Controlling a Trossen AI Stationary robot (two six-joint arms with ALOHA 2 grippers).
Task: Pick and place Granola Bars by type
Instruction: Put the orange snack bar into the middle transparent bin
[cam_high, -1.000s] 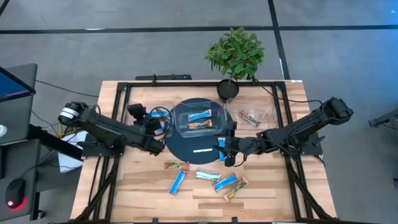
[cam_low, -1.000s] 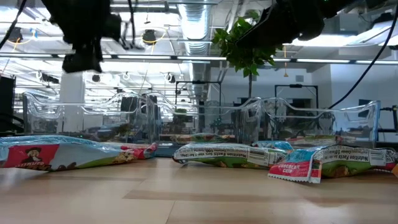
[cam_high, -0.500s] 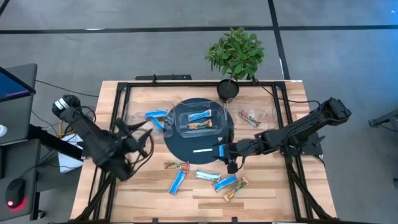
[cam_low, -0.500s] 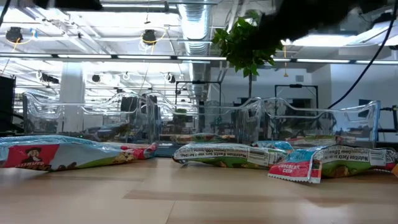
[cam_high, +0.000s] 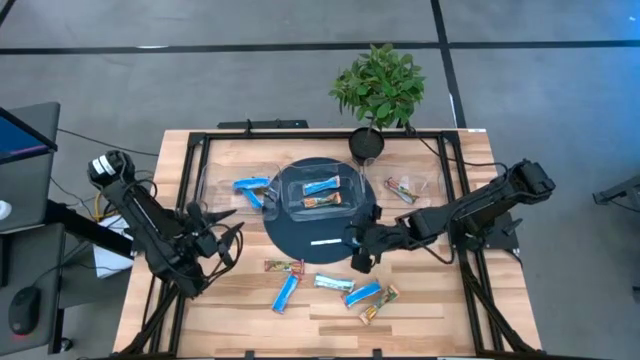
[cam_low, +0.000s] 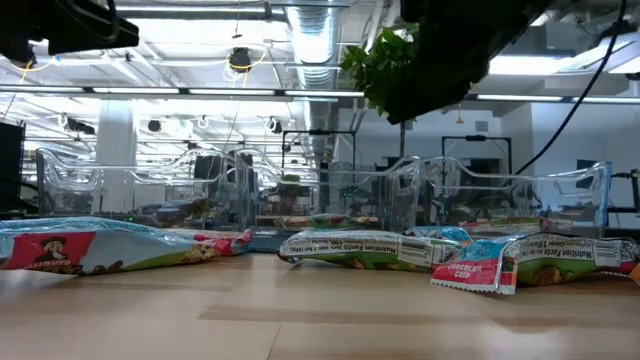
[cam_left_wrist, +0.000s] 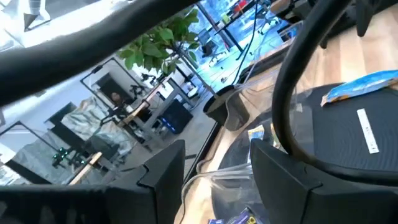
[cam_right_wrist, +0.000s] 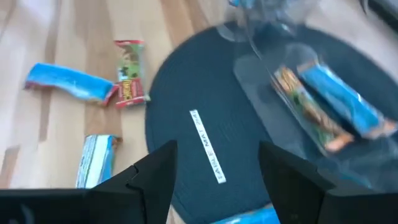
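At the near edge of your counter (cam_high: 420, 300) lie five loose granola bars. A blue bar (cam_high: 286, 292) lies slantwise on the left, and a tan bar with red and green print (cam_high: 283, 266) lies just beyond it. A pale silver-green bar (cam_high: 334, 283) lies in the middle. To its right, another blue bar (cam_high: 364, 294) and a tan bar (cam_high: 380, 304) sit side by side, close enough that you cannot tell whether they touch.

Farther in, your right claw (cam_high: 358, 262) hovers over the near right edge of the dark round mat (cam_high: 290, 235). Its fingers (cam_right_wrist: 155, 177) stand apart and grasp nothing. A blue wrapper shows just beneath them in the right wrist view. A small white label strip (cam_high: 326, 241) lies on the mat to the left of that claw.

Your left claw (cam_high: 222, 242) is off to the left of the mat, raised, its fingers (cam_left_wrist: 163, 171) parted and empty.

Beyond the strip, a clear tray (cam_high: 290, 203) on the mat holds a blue bar (cam_high: 321, 186) and a tan bar (cam_high: 323, 202). Left of it, another clear tray holds two blue bars (cam_high: 250, 185). On the right, a third clear tray holds one tan bar (cam_high: 401, 189).

At the far edge stands a potted plant (cam_high: 379, 88).
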